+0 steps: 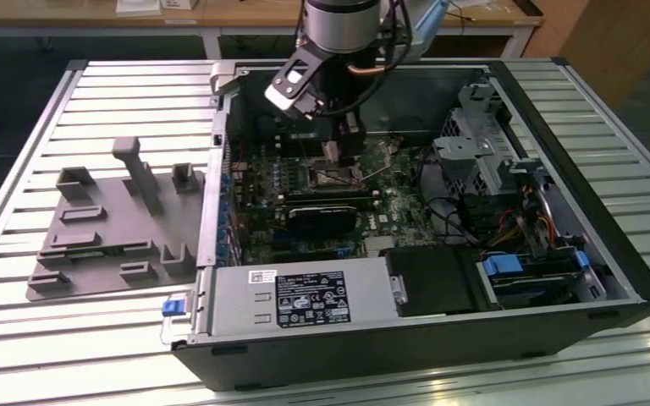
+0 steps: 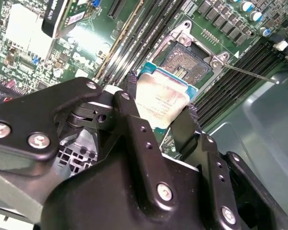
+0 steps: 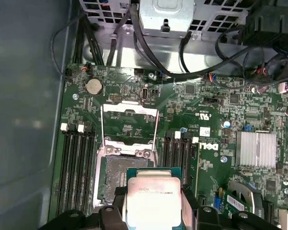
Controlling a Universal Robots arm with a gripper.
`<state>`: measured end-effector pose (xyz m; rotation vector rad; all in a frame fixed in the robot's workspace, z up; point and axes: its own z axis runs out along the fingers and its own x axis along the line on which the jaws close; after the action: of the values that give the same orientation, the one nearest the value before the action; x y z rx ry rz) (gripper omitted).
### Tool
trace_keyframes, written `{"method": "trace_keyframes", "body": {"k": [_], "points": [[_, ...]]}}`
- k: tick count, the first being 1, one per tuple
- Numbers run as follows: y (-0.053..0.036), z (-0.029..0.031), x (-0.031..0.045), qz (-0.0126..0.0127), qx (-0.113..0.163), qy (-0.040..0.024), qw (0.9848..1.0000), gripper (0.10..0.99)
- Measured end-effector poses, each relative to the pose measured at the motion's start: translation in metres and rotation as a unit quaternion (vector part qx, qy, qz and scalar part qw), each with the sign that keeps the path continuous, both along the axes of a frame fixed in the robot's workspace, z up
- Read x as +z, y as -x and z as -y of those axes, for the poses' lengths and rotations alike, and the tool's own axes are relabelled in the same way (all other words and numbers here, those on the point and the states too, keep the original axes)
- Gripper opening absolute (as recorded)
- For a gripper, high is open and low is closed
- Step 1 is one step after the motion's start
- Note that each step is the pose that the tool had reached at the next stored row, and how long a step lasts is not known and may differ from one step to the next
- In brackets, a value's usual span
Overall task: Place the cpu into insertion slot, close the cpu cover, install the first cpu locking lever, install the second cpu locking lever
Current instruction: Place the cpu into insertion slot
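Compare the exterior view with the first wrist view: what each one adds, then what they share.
The exterior view adds the grey fixture tray on the slatted table and the labelled power supply. The first wrist view adds the cpu, gripped by the gripper near the open insertion slot, with the cpu cover swung open. Both share the green motherboard inside the case.

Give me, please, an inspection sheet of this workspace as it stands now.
Surface: slatted metal table carrying an open computer case.
Job's things: cpu held above the insertion slot, not seated; slot empty; cpu cover raised open.
Clutter: grey fixture tray on the exterior view's left of the case.
Grippers: tool shut on the cpu's edges.
Cables: black cables looped inside the case, clear of the slot.
Surroundings: wooden benches behind the table.
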<state>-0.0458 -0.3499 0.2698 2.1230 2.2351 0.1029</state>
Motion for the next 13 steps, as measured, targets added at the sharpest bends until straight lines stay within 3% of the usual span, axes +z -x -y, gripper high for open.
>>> {"method": "trace_keyframes", "body": {"k": [13], "points": [[0.001, -0.0096, -0.0126, 0.0, -0.007, 0.0, 1.0, 0.533]]}}
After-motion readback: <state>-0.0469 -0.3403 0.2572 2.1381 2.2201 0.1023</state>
